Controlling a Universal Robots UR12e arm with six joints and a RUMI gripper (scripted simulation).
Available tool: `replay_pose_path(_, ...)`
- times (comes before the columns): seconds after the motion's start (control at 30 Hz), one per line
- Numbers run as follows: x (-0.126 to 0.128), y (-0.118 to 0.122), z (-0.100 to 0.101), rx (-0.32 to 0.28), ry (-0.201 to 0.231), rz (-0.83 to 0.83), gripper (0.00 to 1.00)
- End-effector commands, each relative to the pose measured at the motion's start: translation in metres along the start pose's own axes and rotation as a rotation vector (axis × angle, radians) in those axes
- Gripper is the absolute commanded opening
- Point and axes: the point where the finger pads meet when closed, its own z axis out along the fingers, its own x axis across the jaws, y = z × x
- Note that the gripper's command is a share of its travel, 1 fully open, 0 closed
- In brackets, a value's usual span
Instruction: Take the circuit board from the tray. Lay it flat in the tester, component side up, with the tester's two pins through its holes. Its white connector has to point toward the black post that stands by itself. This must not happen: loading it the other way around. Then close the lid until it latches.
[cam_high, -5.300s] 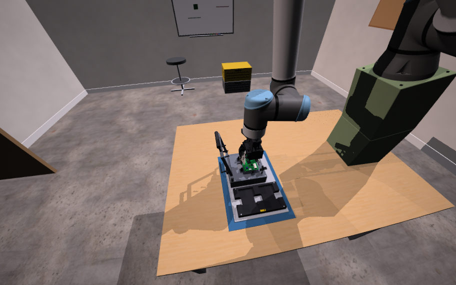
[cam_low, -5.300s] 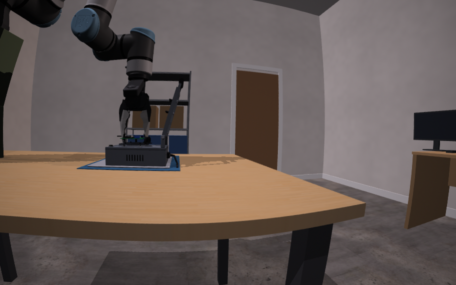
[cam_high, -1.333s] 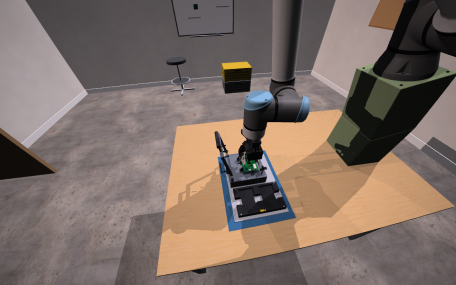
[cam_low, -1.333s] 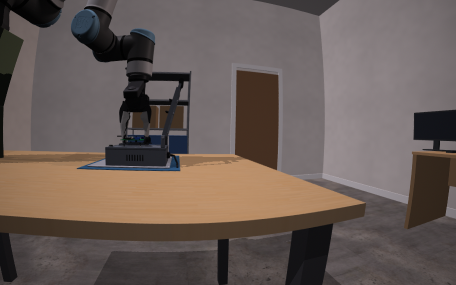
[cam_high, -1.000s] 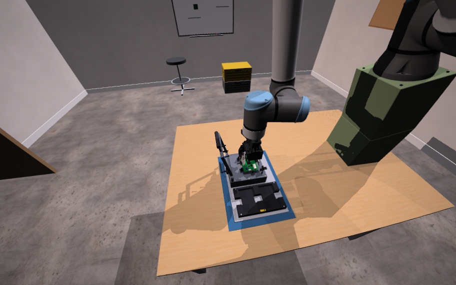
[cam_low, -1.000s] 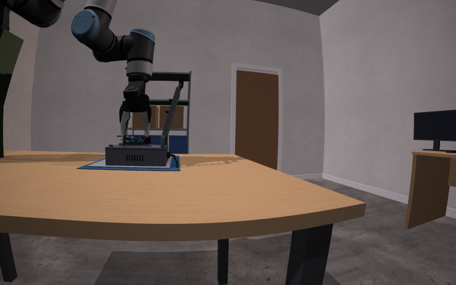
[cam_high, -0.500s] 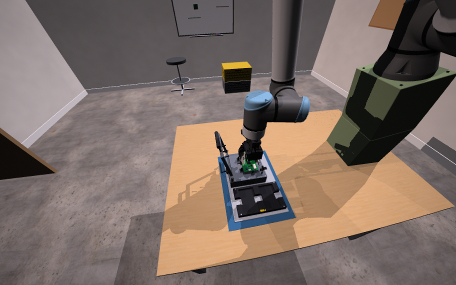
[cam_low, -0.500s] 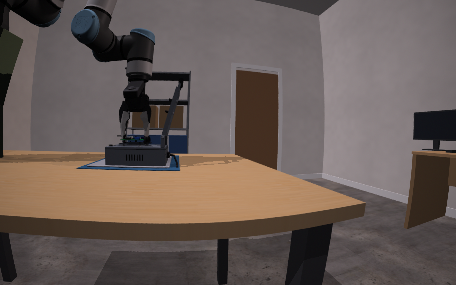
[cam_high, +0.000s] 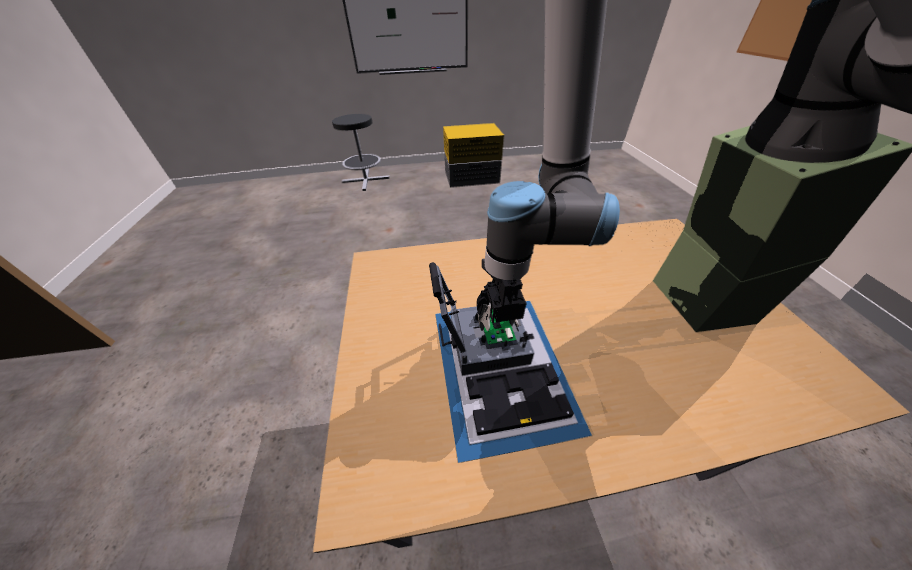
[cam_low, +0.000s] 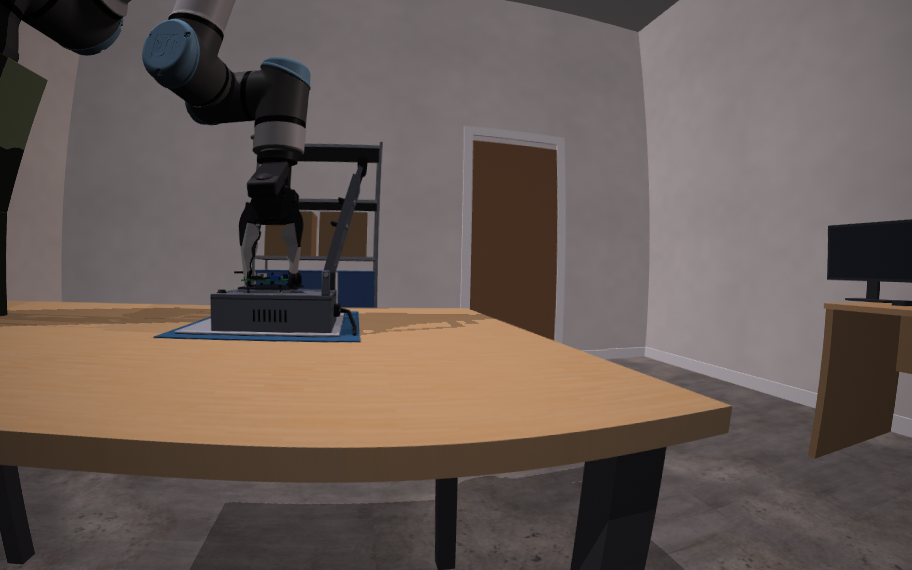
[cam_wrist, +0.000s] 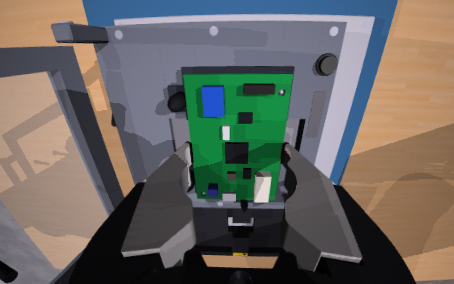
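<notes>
The green circuit board (cam_high: 498, 332) (cam_low: 269, 280) (cam_wrist: 265, 107) is flat, component side up. My gripper (cam_high: 500, 323) (cam_low: 271, 278) (cam_wrist: 236, 143) is shut on its two long edges and holds it just over the middle of the tester (cam_high: 496, 362) (cam_low: 232, 312) (cam_wrist: 145, 60). The white connector (cam_high: 509, 332) (cam_wrist: 262, 187) is at the board's tray-side end, on the side away from the lid. The lid (cam_high: 435, 276) (cam_low: 345, 221) (cam_wrist: 87, 112) stands open. The tray (cam_high: 495, 411) holds no board. The board hides the pins; I cannot tell which dark piece is the lone post.
A round black knob (cam_wrist: 327, 64) stands on the tester's top. A dark round piece (cam_wrist: 177, 102) is beside the board on the lid side. A silver latch loop (cam_wrist: 241, 221) is on the tray side. The tester and tray share a blue mat (cam_high: 480, 452) (cam_low: 349, 337).
</notes>
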Motion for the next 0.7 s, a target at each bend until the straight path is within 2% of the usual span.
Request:
replay_pose_path(0.0, -0.0017, 0.0006, 0.0000, 0.000, -0.002, -0.001, 0.39)
replay_pose_path(0.67, -0.0020, 0.0006, 0.0004, 0.000, -0.002, -0.001, 0.39)
